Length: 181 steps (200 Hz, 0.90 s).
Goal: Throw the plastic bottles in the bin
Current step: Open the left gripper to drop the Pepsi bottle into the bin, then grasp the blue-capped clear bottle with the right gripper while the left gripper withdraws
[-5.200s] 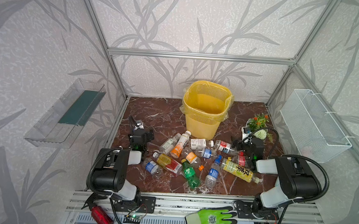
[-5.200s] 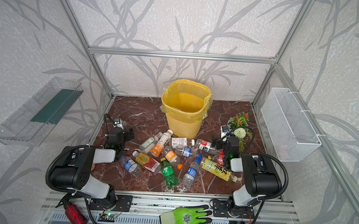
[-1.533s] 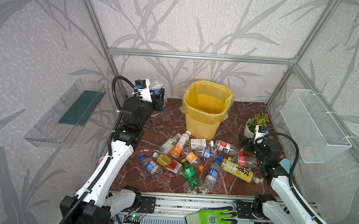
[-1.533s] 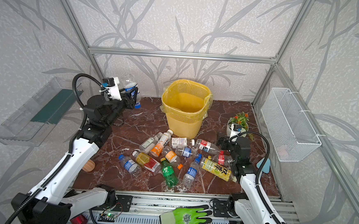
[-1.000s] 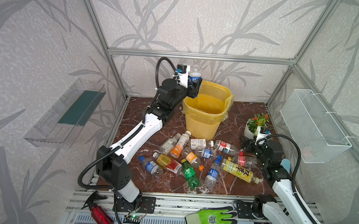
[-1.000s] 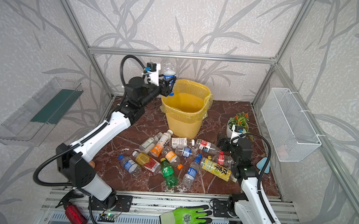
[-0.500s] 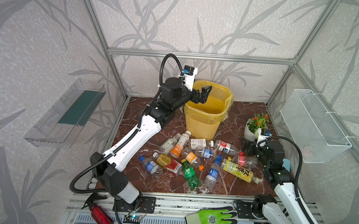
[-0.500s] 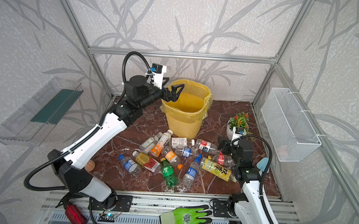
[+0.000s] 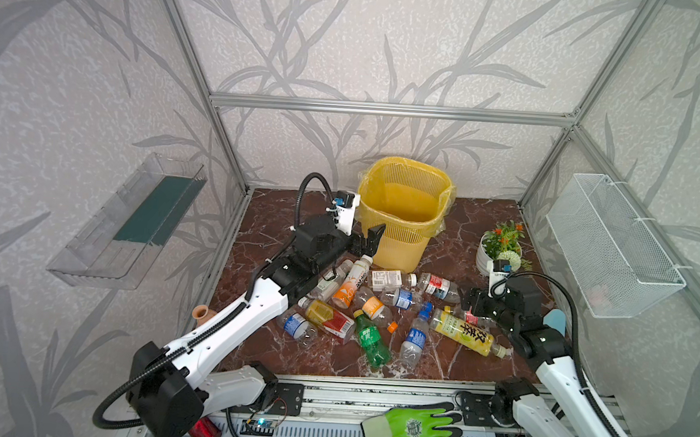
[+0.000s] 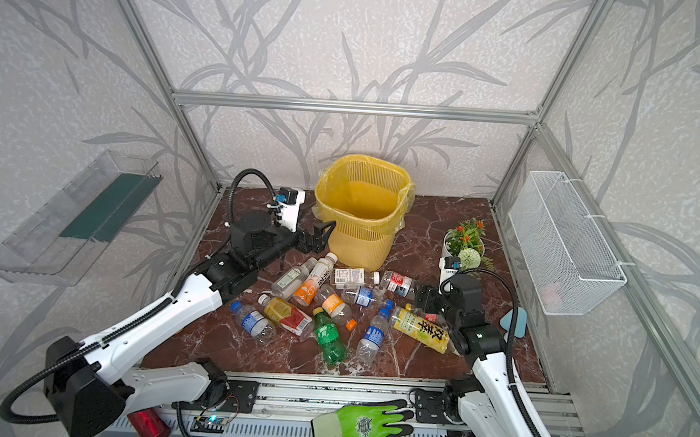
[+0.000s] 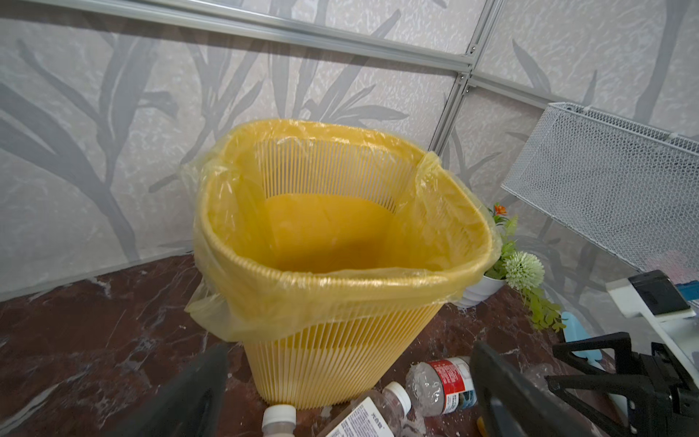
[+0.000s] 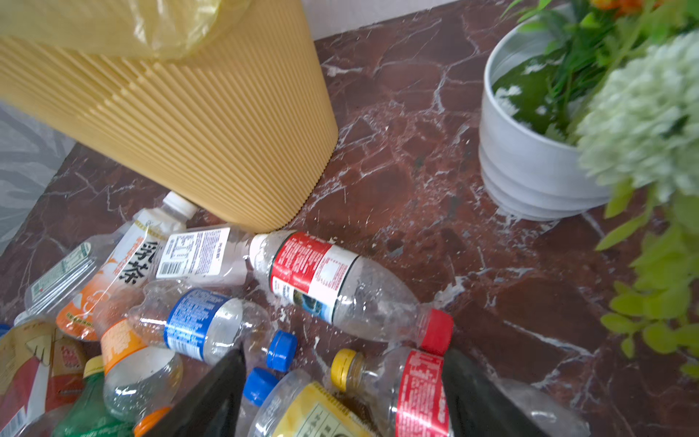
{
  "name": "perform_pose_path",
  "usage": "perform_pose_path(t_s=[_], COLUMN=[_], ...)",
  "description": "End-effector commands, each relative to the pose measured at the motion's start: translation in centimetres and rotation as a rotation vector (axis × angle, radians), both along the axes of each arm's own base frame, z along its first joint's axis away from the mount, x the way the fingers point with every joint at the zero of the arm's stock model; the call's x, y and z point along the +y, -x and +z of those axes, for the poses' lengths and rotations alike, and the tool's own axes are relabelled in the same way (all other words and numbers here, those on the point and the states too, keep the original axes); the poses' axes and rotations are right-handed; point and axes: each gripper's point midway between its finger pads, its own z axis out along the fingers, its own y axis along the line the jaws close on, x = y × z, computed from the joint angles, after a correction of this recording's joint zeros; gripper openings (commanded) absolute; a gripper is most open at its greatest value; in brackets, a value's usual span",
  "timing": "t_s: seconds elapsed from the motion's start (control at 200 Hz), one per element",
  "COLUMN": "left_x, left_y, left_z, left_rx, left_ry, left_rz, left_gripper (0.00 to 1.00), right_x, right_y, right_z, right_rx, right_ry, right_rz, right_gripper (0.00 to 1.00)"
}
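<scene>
The left gripper (image 9: 374,239), jaws spread wide and empty, hangs just left of the near wall of the bin (image 9: 398,247), about level with its rim and above the far-left edge of the plastic bottles (image 9: 370,308). The right gripper (image 12: 344,363), jaws parted, hovers over the right end of the heap with a red-labelled bottle (image 12: 420,386) below its fingers. The bin stands upright at the far middle of the marble floor (image 9: 281,223), and the bottles lie on their sides just nearer, the farthest touching its base.
</scene>
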Motion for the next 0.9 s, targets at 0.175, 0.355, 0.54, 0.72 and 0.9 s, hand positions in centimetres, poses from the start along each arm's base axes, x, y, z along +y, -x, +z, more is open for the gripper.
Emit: perform_pose_path(t_s=[0.175,0.355,0.54,0.72,0.9], left_x=[1.8,4.0,5.4,6.0,6.3], left_y=[2.3,3.1,3.5,3.8,3.9], left_z=[-4.1,-5.4,-6.1,-6.9,-7.2], left_rx=[0.104,0.106,0.095,0.109,0.111], left_ry=[-0.062,-0.060,-0.094,-0.114,-0.110], left_rz=[0.080,0.158,0.205,0.222,0.233], left_gripper=[0.99,0.99,0.99,0.99,0.99], right_x=[3.2,5.3,7.8,10.1,11.8], right_y=[1.9,3.4,5.1,6.7,7.6], right_z=[-2.2,-2.8,-3.8,-5.6,-7.8], right_rx=[0.125,0.211,0.277,0.385,0.452], right_ry=[0.013,0.035,0.014,0.008,0.041], right_rz=[0.012,-0.017,-0.034,-0.025,-0.027], right_gripper=[0.83,0.85,0.83,0.79,0.79])
